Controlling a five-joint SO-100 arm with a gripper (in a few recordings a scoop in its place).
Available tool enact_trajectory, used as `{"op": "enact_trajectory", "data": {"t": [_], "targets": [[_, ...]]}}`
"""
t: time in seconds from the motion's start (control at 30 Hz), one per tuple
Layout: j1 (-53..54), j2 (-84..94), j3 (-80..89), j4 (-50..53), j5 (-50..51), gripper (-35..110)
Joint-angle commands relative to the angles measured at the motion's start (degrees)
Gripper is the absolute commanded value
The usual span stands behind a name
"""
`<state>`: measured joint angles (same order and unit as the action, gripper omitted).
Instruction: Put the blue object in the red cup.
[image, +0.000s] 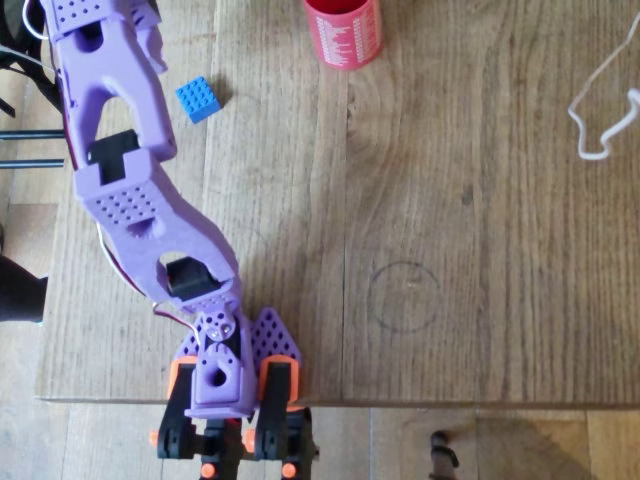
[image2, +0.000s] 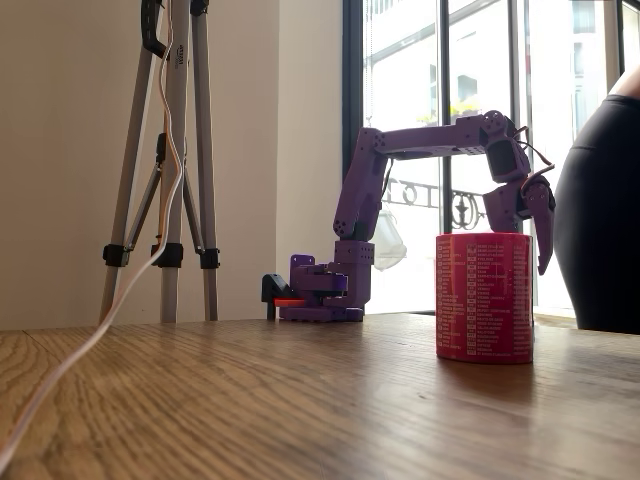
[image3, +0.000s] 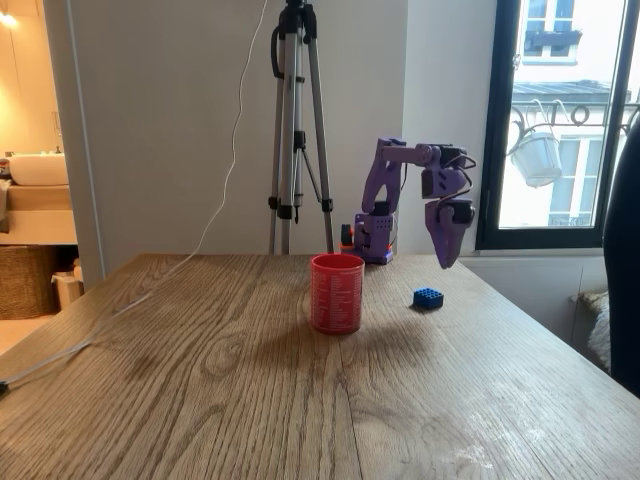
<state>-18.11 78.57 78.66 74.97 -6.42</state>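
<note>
The blue object (image: 198, 99), a small studded brick, lies on the wooden table (image: 450, 250), left of the red cup (image: 343, 30) in the overhead view. In a fixed view the blue object (image3: 428, 298) sits right of the red cup (image3: 337, 292). My purple gripper (image3: 445, 262) hangs pointing down, above the table and just behind the brick, not touching it. Its fingers taper to one point and look shut with nothing in them. From overhead the gripper (image: 150, 50) is left of the brick. In the low fixed view the gripper (image2: 542, 262) hangs right of the red cup (image2: 483, 297).
A white cable (image: 600, 110) lies on the table's right side in the overhead view. A tripod (image3: 297, 130) stands behind the table near my base (image3: 375, 235). A person in dark clothing (image2: 600, 210) is at the right edge. A pencilled circle (image: 403, 297) marks the tabletop.
</note>
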Motion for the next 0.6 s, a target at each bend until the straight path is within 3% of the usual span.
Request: {"op": "enact_trajectory", "data": {"t": [0.0, 0.27, 0.57], "targets": [[1.67, 0.0, 0.7, -5.89, -5.54, 1], [3.69, 0.18, 6.77, -10.81, -7.73, 1], [4.66, 1.58, 10.81, -6.59, -9.93, 1]]}}
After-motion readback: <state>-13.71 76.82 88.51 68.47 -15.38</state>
